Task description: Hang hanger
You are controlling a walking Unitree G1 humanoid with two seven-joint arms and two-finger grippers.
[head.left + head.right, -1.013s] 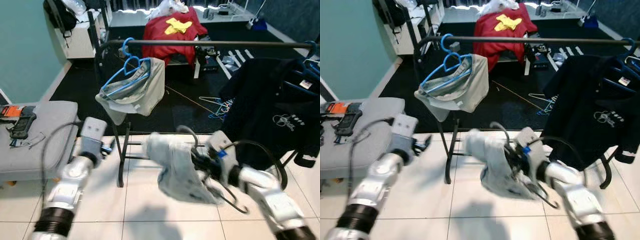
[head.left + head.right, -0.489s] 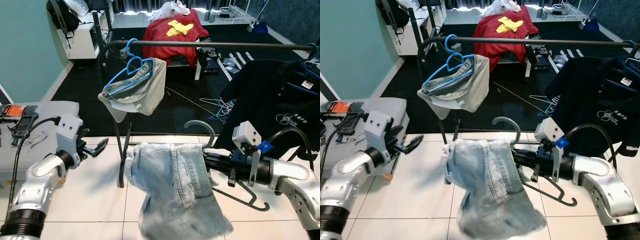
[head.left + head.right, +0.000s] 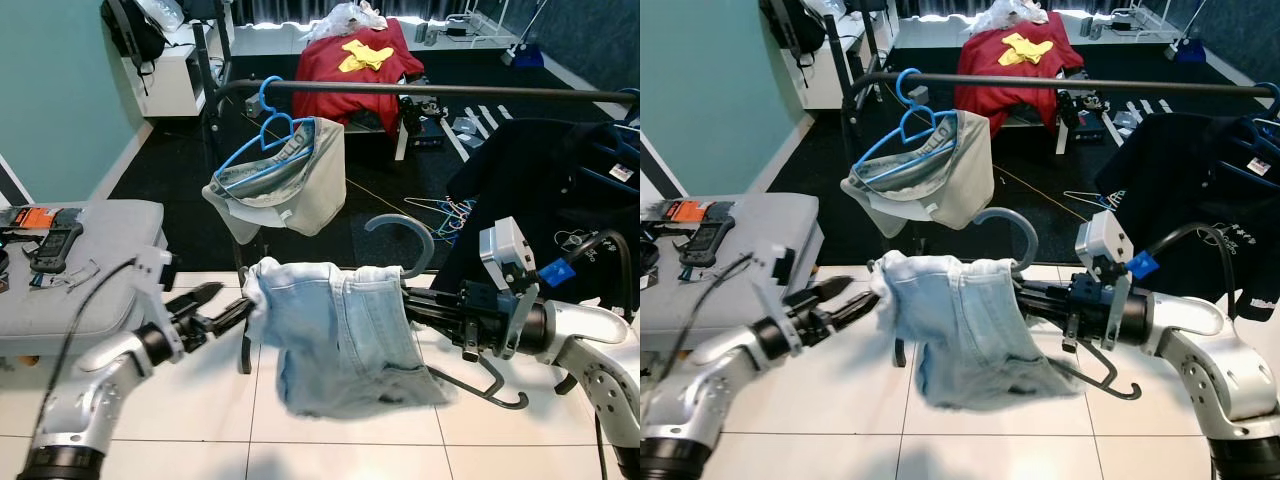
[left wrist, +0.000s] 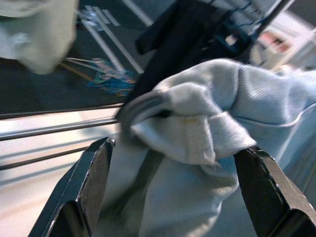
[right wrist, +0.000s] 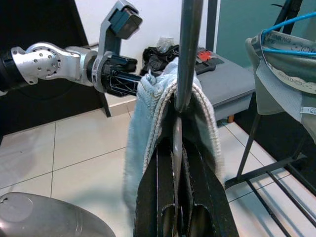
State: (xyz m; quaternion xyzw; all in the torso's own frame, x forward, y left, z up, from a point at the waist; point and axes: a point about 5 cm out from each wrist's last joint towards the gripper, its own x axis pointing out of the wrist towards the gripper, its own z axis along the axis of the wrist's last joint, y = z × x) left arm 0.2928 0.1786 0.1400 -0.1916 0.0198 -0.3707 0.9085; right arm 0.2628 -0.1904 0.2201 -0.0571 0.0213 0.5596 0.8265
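Over the white tile floor, in front of the clothes rack, the right hand is clamped on one grey hanger, its two fingers closed narrow around the hanger's frame. The hook points up, below the black rail and not touching it. One pair of light blue jeans is draped over the hanger's bar and hangs down in mid-air, clear of the floor.

The left hand reaches in from the robot's left with its two fingers spread wide. The wrist view shows one finger on each side of the bunched end of the jeans; whether they touch the cloth cannot be told.

On the rail, count of hung items: one blue hanger near its left end carrying one beige-grey garment; one dark garment on blue hangers at the right end, where the hanger count is unclear.

Behind the rack, on the dark floor: one loose bundle of spare hangers, number not countable. Farther back, one red cloth with one yellow piece on top.

One grey bench stands at the robot's left, with one black-and-orange device near its far left corner.
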